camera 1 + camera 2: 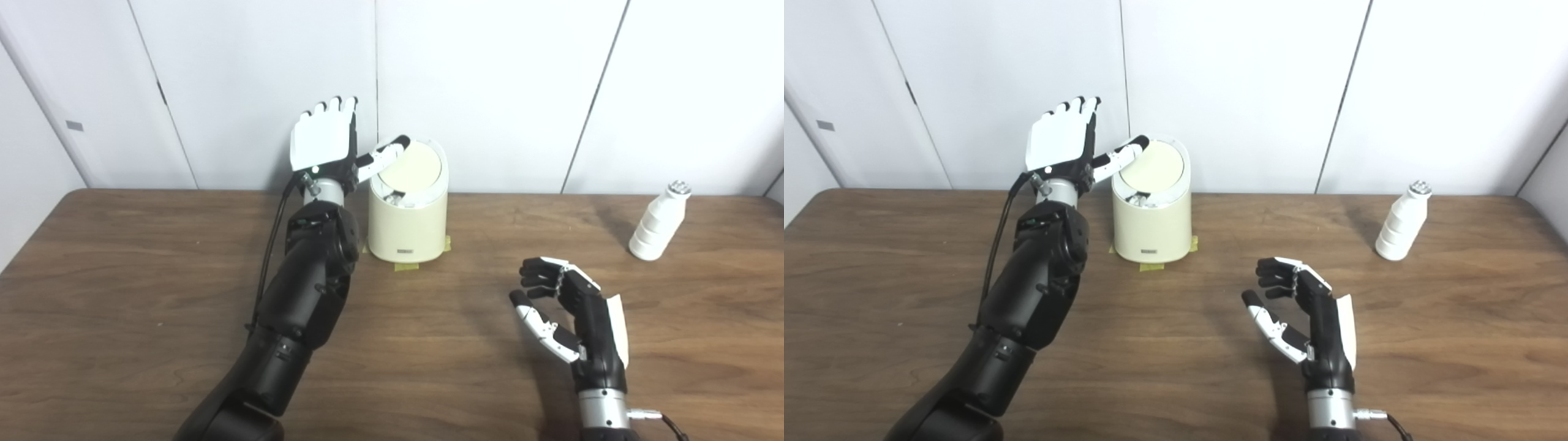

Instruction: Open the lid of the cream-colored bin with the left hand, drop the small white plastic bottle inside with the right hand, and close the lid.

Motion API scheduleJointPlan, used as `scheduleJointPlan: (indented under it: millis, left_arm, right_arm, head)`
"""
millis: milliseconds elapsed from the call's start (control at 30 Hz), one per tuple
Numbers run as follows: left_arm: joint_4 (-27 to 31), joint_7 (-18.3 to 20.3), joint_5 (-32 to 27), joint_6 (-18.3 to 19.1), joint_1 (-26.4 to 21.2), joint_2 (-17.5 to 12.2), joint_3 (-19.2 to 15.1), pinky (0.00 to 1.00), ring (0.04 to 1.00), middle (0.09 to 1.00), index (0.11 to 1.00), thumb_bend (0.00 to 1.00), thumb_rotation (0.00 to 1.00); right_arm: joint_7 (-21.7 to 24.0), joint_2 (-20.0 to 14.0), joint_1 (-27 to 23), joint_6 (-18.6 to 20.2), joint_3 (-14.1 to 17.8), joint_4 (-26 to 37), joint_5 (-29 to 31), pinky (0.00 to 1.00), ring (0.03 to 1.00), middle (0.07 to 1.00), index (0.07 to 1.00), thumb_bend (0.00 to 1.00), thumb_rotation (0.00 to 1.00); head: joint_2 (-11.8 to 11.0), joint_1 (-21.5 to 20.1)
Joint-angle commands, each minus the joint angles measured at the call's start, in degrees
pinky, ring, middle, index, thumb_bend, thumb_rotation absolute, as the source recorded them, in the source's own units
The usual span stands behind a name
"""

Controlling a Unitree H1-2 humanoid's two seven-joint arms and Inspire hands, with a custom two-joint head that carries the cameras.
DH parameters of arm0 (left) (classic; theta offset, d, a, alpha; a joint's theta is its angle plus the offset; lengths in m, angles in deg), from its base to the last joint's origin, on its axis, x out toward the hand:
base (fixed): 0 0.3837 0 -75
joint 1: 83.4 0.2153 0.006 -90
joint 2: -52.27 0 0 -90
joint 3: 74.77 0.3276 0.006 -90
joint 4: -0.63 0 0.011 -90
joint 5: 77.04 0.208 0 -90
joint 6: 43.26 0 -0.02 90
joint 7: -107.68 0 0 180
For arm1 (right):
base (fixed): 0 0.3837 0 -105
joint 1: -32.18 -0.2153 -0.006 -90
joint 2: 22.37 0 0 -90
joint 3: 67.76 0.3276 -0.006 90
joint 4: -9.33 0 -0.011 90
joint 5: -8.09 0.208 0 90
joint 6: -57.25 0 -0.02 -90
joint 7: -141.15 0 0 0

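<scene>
The cream-colored bin stands at the back middle of the table. Its round swing lid is tilted, with a gap at the front lower edge. My left hand is raised just left of the bin, fingers straight up and apart, and its thumb rests on the lid's upper left edge. The small white plastic bottle stands upright at the far right. My right hand hovers over the table in front, well left of the bottle, fingers curled but apart, holding nothing.
Strips of yellow tape mark the bin's base on the brown wooden table. White wall panels stand right behind the bin and the table's back edge.
</scene>
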Motion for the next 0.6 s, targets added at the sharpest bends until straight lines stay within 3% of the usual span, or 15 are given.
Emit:
scheduleJointPlan:
  millis: [0, 67, 100, 167, 300, 367, 567]
  left_arm:
    - [1.4, 0.2, 0.6, 0.2, -3.5, -0.1, -0.1, 1.0, 1.0, 1.0, 0.999, 0.71, 1.0]
    - [0.9, 1.0, 1.7, 0.2, -3.8, -0.4, 0.5, 1.0, 1.0, 1.0, 1.0, 0.75, 0.96]
    - [0.8, 1.2, 2.2, 0.2, -3.9, -0.5, 0.8, 1.0, 1.0, 1.0, 1.0, 0.81, 0.85]
    - [0.4, 0.9, 2.7, 0.2, -3.9, -0.6, 1.3, 1.0, 1.0, 1.0, 1.0, 0.85, 0.77]
    - [-1.6, -0.8, 3.5, 0.2, -4.1, -0.8, 2.7, 1.0, 1.0, 1.0, 1.0, 0.98, 0.34]
    - [-2.5, -1.0, 4.6, 0.2, -4.2, -1.0, 3.6, 1.0, 1.0, 1.0, 1.0, 1.0, 0.21]
    - [-3.7, -1.0, 6.6, 0.2, -4.5, -1.8, 4.8, 1.0, 1.0, 1.0, 1.0, 1.0, 0.09]
  right_arm:
    - [-0.4, 0.2, -1.3, -1.3, -0.3, 1.2, -0.1, 0.53, 0.603, 0.62, 0.617, 0.25, 0.23]
    - [-0.5, 0.3, -1.4, -1.4, -0.3, 1.1, 0.0, 0.53, 0.604, 0.62, 0.617, 0.25, 0.23]
    - [-0.5, 0.3, -1.4, -1.4, -0.3, 1.1, 0.0, 0.53, 0.605, 0.62, 0.616, 0.26, 0.23]
    - [-0.5, 0.4, -1.4, -1.4, -0.3, 1.0, 0.1, 0.53, 0.606, 0.621, 0.617, 0.26, 0.24]
    - [-0.6, 0.6, -1.3, -1.3, -0.5, 1.3, -0.5, 0.53, 0.602, 0.62, 0.615, 0.26, 0.27]
    - [-0.6, 0.7, -1.2, -1.0, -0.6, 1.6, -0.5, 0.53, 0.601, 0.619, 0.615, 0.26, 0.28]
    - [-0.7, 0.7, -1.4, -1.8, -0.5, 1.0, -0.1, 0.53, 0.601, 0.618, 0.614, 0.26, 0.28]
  head:
    - [0.0, -0.1]
    - [0.0, -0.1]
    - [0.0, -0.1]
    - [0.0, -0.2]
    - [0.1, -0.6]
    - [0.1, -0.5]
    - [0.0, -0.5]
